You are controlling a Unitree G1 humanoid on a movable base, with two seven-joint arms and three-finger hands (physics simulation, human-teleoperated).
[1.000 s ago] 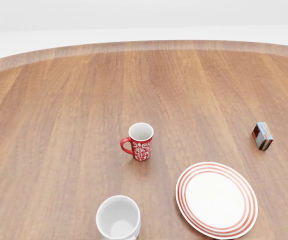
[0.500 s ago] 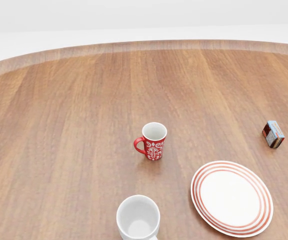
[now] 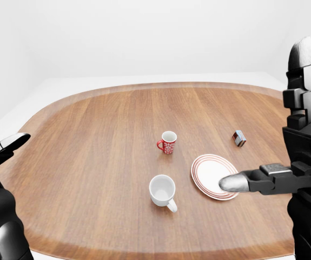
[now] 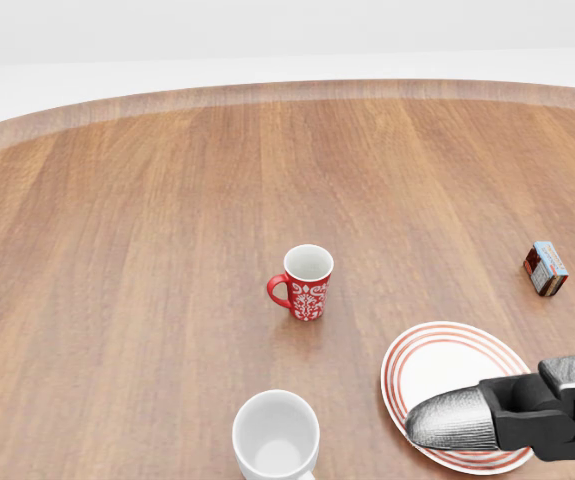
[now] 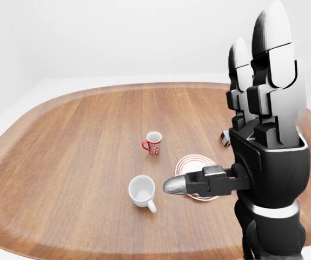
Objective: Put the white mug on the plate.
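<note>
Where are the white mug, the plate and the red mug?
white mug (image 3: pixel 162 189): left-eye view, on its inside.
plate (image 3: pixel 206 172): left-eye view, on its white middle.
red mug (image 4: pixel 308 297): head view, on its patterned side.

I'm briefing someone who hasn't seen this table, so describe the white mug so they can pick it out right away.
On the wooden table, find the red-ringed plate in the left-eye view; the white mug stands just to its left, nearer the view's bottom edge. It is upright, empty and plain white with a handle, unlike the red patterned mug higher in the view.

No legible text or labels.
</note>
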